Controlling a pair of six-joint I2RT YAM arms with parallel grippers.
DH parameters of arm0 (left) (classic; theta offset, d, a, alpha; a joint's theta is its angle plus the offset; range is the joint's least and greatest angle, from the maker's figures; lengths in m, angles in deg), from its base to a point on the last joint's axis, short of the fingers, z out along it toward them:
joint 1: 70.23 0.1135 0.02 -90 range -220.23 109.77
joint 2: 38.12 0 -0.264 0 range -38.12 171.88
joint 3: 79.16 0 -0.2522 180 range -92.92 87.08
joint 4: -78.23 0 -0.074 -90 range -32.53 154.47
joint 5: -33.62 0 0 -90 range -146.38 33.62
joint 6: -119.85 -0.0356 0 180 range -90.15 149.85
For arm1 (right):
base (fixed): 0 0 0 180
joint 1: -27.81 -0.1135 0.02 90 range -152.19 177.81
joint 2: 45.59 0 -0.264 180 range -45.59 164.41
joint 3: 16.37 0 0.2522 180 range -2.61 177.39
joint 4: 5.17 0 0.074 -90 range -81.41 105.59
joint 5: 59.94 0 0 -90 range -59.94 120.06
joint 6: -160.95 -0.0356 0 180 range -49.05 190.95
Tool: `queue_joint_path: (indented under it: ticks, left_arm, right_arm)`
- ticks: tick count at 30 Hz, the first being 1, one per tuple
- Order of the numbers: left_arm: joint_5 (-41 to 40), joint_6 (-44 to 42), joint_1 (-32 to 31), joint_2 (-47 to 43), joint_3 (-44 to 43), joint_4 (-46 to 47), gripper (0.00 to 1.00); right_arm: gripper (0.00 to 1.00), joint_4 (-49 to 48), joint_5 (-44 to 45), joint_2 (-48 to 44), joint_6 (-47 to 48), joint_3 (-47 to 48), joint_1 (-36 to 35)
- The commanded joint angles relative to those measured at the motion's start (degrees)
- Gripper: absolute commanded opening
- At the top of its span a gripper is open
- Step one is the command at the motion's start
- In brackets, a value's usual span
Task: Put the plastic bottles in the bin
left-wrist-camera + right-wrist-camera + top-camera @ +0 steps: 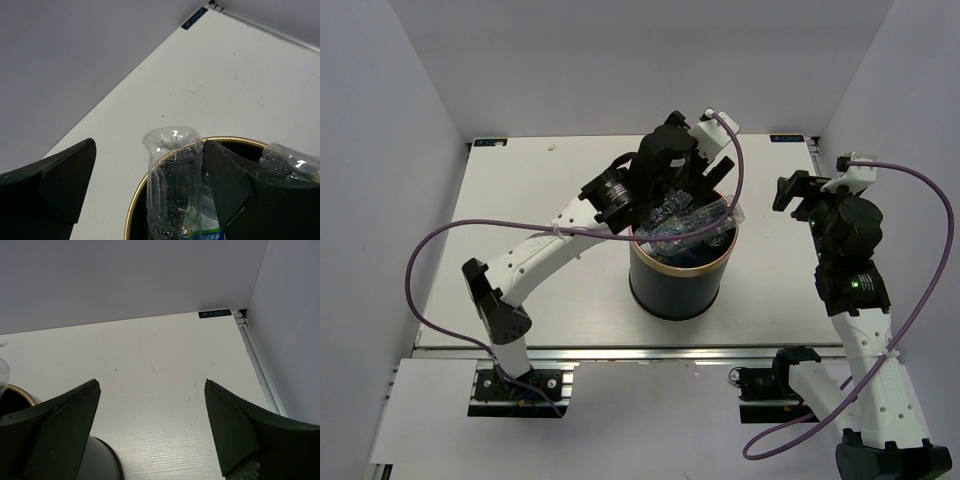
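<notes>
The dark bin [680, 282] with a tan-gold rim stands mid-table. Several clear crinkly plastic bottles [688, 226] stick up out of it. My left gripper [712, 195] hovers over the bin's far rim, open. In the left wrist view its jaws [150, 143] stand wide apart around an upturned clear bottle [172, 190] that leans in the bin [131, 215] close to the right finger [225, 180], not gripped. Another bottle [287, 160] lies behind that finger. My right gripper [798, 192] is open and empty to the right of the bin, over bare table [150, 382].
White walls close the table at the back and on both sides. The bin's rim [22, 392] shows at the left edge of the right wrist view. The table's right rail [257, 365] runs near the right wall.
</notes>
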Motion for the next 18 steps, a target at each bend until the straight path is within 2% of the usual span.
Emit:
queue_joint_path:
  ticks: [1, 5, 6, 8, 9, 10, 11, 12, 13, 14, 15, 16, 17, 18]
  left_arm:
    - [-0.5, 0.7, 0.2, -5.4, -2.5, 3.0, 0.98]
    - [-6.7, 3.8, 2.3, -7.4, -5.0, 5.8, 0.98]
    - [-6.7, 7.1, 3.9, -8.1, -5.2, 5.8, 0.98]
    - [-4.7, 11.9, 12.2, -10.8, -4.1, 5.8, 0.98]
    - [-1.2, 17.1, 16.2, -11.9, -1.0, 6.2, 0.98]
    - [-0.8, 19.4, 23.2, -12.9, 0.9, 6.5, 0.98]
    - [-0.5, 21.4, 26.5, -13.7, 2.9, 6.3, 0.98]
    - [2.3, 26.0, 30.1, -15.2, 7.1, 6.0, 0.98]
    - [4.7, 28.6, 37.1, -16.2, 9.8, 6.0, 0.98]
    - [7.5, 31.0, 40.4, -17.2, 13.1, 7.2, 0.98]
    - [12.2, 36.1, 44.0, -19.8, 21.4, 8.4, 0.98]
    - [12.5, 38.6, 49.5, -21.1, 25.8, 10.4, 0.98]
    - [11.8, 40.3, 51.4, -22.4, 30.1, 11.5, 0.98]
    - [11.5, 43.1, 53.4, -25.3, 39.3, 12.6, 0.98]
  right_arm:
    - [0.89, -1.9, 0.7, 0.5, -0.1, 2.1, 0.2]
    - [0.89, 0.5, 3.4, 2.5, -0.8, 3.9, 0.2]
    - [0.89, 2.6, 4.3, 3.3, -1.4, 4.8, 0.2]
    - [0.89, 4.9, 7.6, 5.9, -2.6, 6.9, 0.1]
    - [0.89, 6.6, 8.7, 6.7, -2.8, 7.4, 0.1]
    - [0.89, 7.2, 10.4, 7.9, -3.1, 7.8, 0.2]
    - [0.89, 8.0, 11.4, 8.5, -3.7, 8.1, 0.2]
    - [0.89, 9.0, 12.1, 8.9, -4.1, 8.3, 0.4]
    - [0.89, 9.2, 12.6, 9.6, -4.4, 8.4, 0.6]
    - [0.89, 9.4, 12.8, 9.9, -5.0, 8.3, 0.8]
    - [0.89, 9.4, 13.0, 10.2, -5.3, 8.1, 1.7]
    - [0.89, 9.2, 12.8, 10.7, -5.5, 7.8, 2.2]
    - [0.89, 9.1, 12.7, 10.8, -6.1, 7.6, 2.7]
    - [0.89, 8.7, 12.4, 10.9, -6.4, 6.7, 4.0]
